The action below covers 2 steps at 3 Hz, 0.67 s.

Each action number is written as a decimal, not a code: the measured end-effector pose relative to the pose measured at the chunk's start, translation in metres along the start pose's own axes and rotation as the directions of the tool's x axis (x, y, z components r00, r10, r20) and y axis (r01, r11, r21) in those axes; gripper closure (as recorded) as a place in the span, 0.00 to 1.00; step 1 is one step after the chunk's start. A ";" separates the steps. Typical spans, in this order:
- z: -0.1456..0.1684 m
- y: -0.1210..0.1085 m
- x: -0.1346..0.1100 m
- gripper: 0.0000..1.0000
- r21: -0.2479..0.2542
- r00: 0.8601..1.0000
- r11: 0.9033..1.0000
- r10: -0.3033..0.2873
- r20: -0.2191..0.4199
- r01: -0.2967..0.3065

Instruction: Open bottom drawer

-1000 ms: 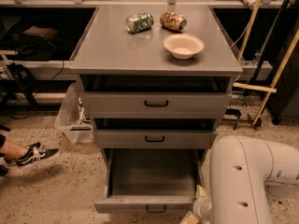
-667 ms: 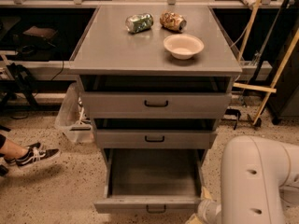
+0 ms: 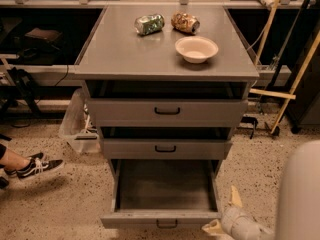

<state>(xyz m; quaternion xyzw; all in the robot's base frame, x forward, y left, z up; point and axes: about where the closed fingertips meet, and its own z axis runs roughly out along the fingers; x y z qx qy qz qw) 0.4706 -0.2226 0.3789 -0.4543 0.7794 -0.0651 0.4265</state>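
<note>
A foot in a black-and-white shoe (image 3: 39,167) is seen on the floor, well to the left of the cabinet (image 3: 95,91). A clear plastic bin (image 3: 75,126) is set just beside the cabinet's left side.

On the counter (image 3: 120,49) that forms the cabinet's top, three items are placed toward the back and right. A green can (image 3: 149,24) is laid on its side, and a brown crumpled can (image 3: 185,22) is laid just to its right. A pale bowl (image 3: 196,49) is set upright in front of the brown can.

Three drawers are fitted in the cabinet's front. The top drawer (image 3: 125,112) and the middle drawer (image 3: 125,148) are each shown slightly ajar. The bottom drawer (image 3: 165,186), lowest in the cabinet, is pulled far out, so that its plain grey inside is exposed. Its small black handle (image 3: 166,224) is located at the centre of its front.

The tool (image 3: 222,211) is positioned low, just beside the cabinet's bottom right corner, apart from the handle. It is spread wide and nothing is held in it. The white arm (image 3: 300,199) is seen to its right. Wooden poles (image 3: 292,86) are leaned well to the cabinet's right.
</note>
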 end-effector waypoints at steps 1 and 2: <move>-0.037 -0.025 -0.010 0.00 0.106 1.000 0.994 -0.026 -0.004 0.026; -0.037 -0.025 -0.010 0.00 0.106 1.000 0.994 -0.026 -0.004 0.026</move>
